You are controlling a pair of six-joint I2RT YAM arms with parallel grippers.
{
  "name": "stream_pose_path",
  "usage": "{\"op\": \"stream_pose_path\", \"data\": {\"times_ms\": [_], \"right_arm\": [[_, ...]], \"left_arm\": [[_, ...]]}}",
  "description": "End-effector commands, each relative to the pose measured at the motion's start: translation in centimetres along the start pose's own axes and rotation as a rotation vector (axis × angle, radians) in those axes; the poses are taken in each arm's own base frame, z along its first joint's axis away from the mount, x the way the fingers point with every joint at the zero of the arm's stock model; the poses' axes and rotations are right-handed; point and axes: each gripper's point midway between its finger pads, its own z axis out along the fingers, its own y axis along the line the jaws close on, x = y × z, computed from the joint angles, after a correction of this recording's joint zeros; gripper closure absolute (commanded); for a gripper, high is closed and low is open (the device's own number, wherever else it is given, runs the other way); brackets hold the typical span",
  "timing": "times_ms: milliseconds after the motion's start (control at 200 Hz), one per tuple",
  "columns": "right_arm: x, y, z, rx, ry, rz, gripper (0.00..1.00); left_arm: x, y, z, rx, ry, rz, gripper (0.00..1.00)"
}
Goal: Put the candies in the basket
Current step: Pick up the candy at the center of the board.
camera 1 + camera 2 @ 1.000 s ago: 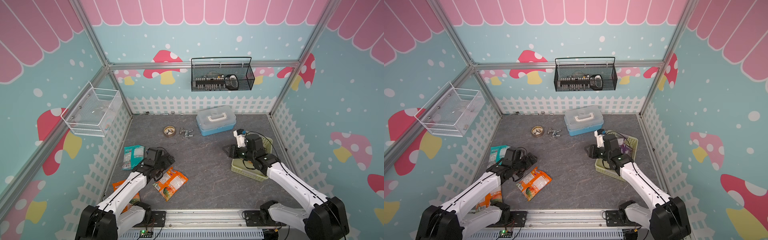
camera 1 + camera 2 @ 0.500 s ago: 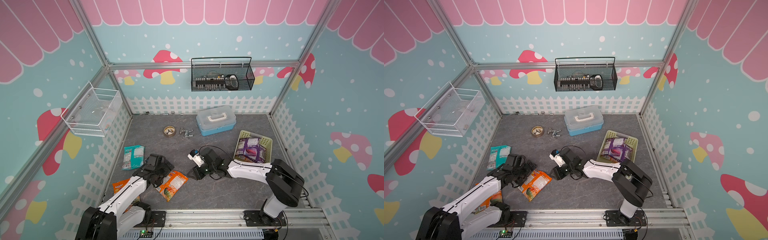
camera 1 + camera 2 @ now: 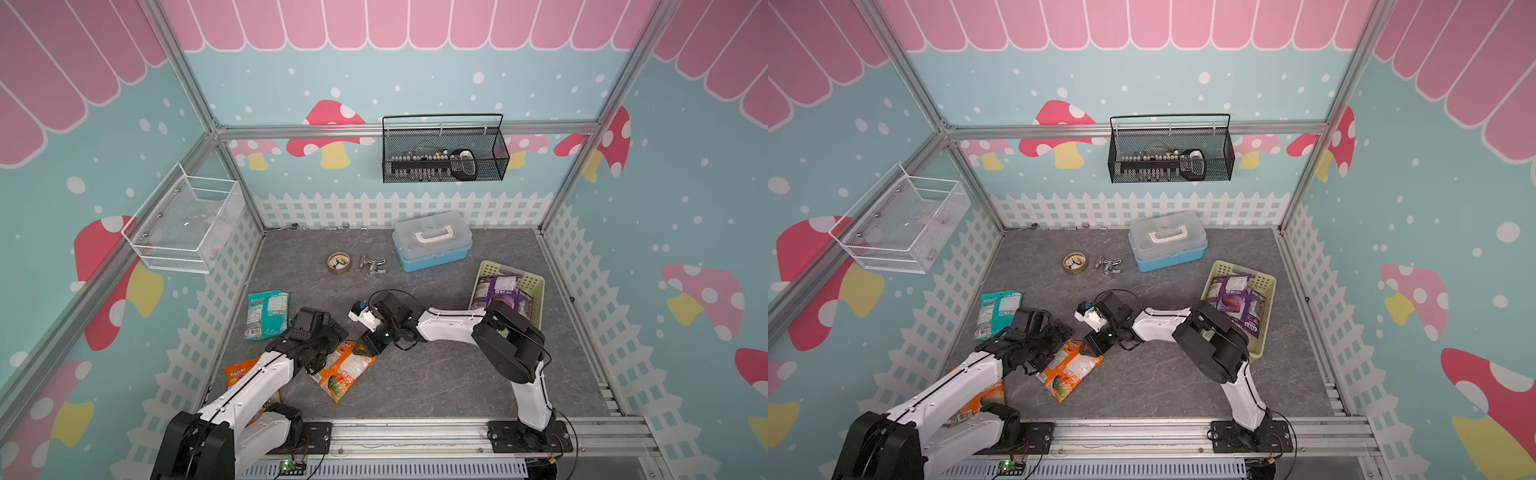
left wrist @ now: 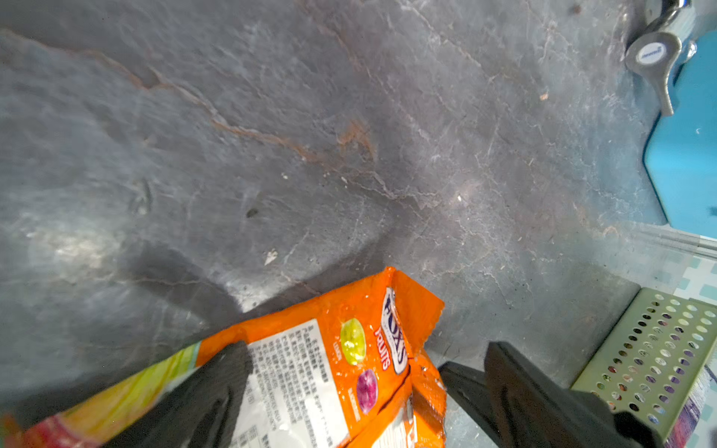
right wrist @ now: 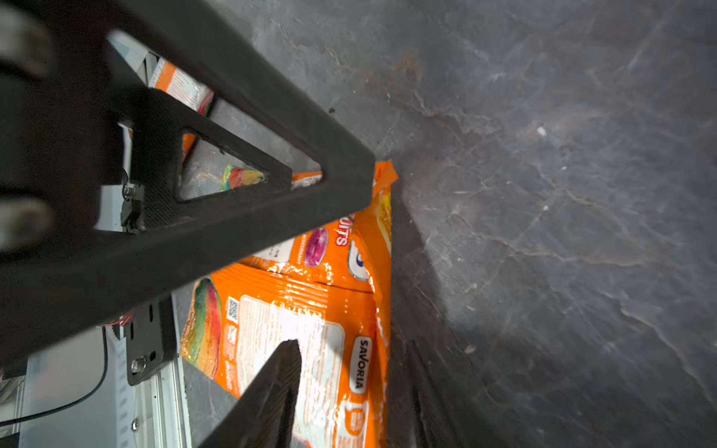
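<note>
We were picking up the orange candy bag (image 3: 345, 374), lying well apart from the basket (image 3: 537, 291): left gripper (image 4: 364, 353) spread wide over it, right gripper (image 5: 351, 360) part-spread at its corner, seemingly gripping nothing, so a firm pinch was needed next.

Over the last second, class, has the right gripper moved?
Yes. The right gripper has swung away from above the basket toward the middle of the floor, and now sits at the corner of the orange candy bag.
</note>
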Motion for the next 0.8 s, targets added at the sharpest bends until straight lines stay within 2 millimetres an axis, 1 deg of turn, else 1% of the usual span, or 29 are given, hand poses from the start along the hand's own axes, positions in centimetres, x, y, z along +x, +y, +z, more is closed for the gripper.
{"op": "stream_pose_path", "data": {"times_ms": [0, 80, 155, 220, 310, 380, 520, 640, 730, 796], "right_arm": [[0.4, 0.4, 0.6, -0.029, 0.025, -0.011, 0.5], [0.8, 0.3, 1.0, -0.043, 0.037, 0.0, 0.5], [1.4, 0.7, 1.3, -0.081, 0.053, 0.01, 0.51], [1.8, 1.0, 1.5, -0.111, 0.057, 0.024, 0.53], [2.4, 0.8, 1.9, -0.114, 0.068, 0.043, 0.57], [2.7, 0.6, 2.0, -0.111, 0.075, 0.048, 0.64], [1.8, 0.6, 1.2, -0.085, 0.04, 0.032, 0.85], [0.3, 0.9, -0.2, -0.072, -0.014, 0.012, 1.0], [-0.7, 1.3, -1.7, -0.073, -0.061, -0.001, 1.0], [-1.4, 1.4, -2.8, -0.058, -0.097, -0.002, 1.0]], "left_arm": [[0.3, 0.6, 0.2, -0.023, 0.014, -0.023, 0.01], [0.3, 0.6, 0.3, -0.025, 0.018, -0.028, 0.01], [0.4, 0.7, 0.4, -0.026, 0.023, -0.031, 0.01], [0.4, 0.8, 0.5, -0.028, 0.023, -0.031, 0.01], [0.5, 1.0, 0.5, -0.031, 0.021, -0.037, 0.01], [0.4, 0.9, 0.4, -0.026, 0.015, -0.037, 0.01], [0.3, 0.6, 0.2, -0.015, 0.01, -0.037, 0.01], [-0.3, -0.3, -0.3, 0.008, -0.014, -0.014, 0.01], [-1.3, -1.6, -1.1, 0.037, -0.055, 0.034, 0.01], [-2.3, -2.9, -2.0, 0.063, -0.093, 0.078, 0.01]]}}
